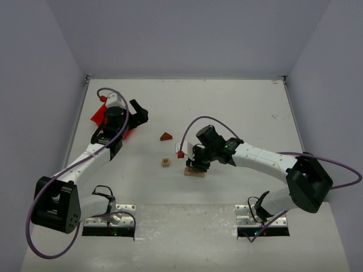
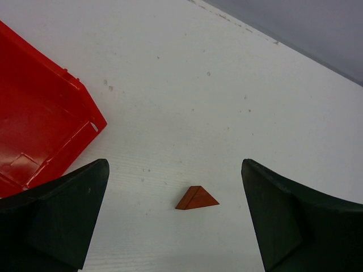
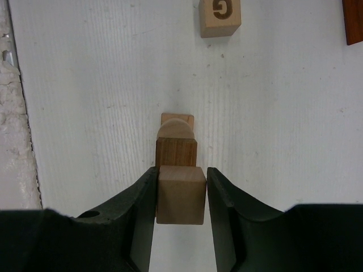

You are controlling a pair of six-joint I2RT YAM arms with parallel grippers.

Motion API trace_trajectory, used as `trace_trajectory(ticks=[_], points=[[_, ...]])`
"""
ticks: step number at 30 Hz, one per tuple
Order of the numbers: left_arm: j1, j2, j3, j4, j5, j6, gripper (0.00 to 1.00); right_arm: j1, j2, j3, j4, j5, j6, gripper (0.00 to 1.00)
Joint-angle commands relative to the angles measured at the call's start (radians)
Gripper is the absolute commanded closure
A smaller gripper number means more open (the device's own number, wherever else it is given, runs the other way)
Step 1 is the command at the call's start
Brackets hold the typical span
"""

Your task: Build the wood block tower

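My right gripper (image 3: pixel 181 198) is shut on a light wooden cube (image 3: pixel 181 194) and holds it at the near end of a row of blocks: a darker brown block (image 3: pixel 176 152), a rounded pale piece (image 3: pixel 174 128) and a pale plank end (image 3: pixel 177 117). From above, this gripper (image 1: pixel 197 165) sits over the tan plank base (image 1: pixel 194 173). The dark reddish-brown triangular roof piece (image 1: pixel 165 136) lies on the table, and it shows between my open left gripper's (image 2: pixel 176 218) fingers (image 2: pixel 197 199), well ahead of them. My left gripper (image 1: pixel 139 113) is empty.
A light cube marked with a letter (image 1: pixel 165 162) lies left of the tower, also seen from the right wrist (image 3: pixel 219 17). A red plastic bin (image 1: pixel 101 116) lies at the far left under my left arm, also in the left wrist view (image 2: pixel 39 130).
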Motion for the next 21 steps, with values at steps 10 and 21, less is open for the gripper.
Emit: trace_trajectory(ticks=[10, 21], points=[[0.014, -0.009, -0.004, 0.049, 0.012, 0.013, 0.00, 0.014, -0.043, -0.003, 0.031, -0.014, 0.026, 0.59], [0.014, -0.011, -0.001, 0.044, 0.013, 0.014, 0.00, 0.019, -0.037, 0.001, 0.045, 0.033, 0.062, 0.60]])
